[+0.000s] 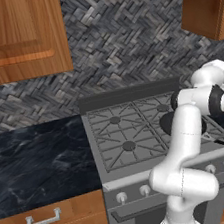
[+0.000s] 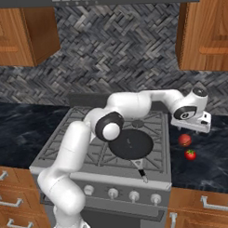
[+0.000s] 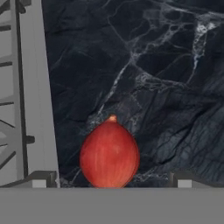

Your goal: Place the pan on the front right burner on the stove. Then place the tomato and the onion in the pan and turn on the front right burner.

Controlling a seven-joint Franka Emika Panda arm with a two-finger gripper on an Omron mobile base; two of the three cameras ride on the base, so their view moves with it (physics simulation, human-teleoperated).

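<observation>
My tool (image 2: 192, 128) hangs open above the onion (image 2: 184, 140) on the bench (image 2: 215, 154), lined up to grip; pan (image 2: 131, 144) already on its burner.

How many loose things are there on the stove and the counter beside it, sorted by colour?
Red: 2, the bright red green-topped tomato and the dull red-brown round onion
Black: 1, the round shallow frying pan
Total: 3

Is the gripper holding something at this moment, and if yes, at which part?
Nothing is held. The gripper is open above the onion, which lies on the counter.
</observation>
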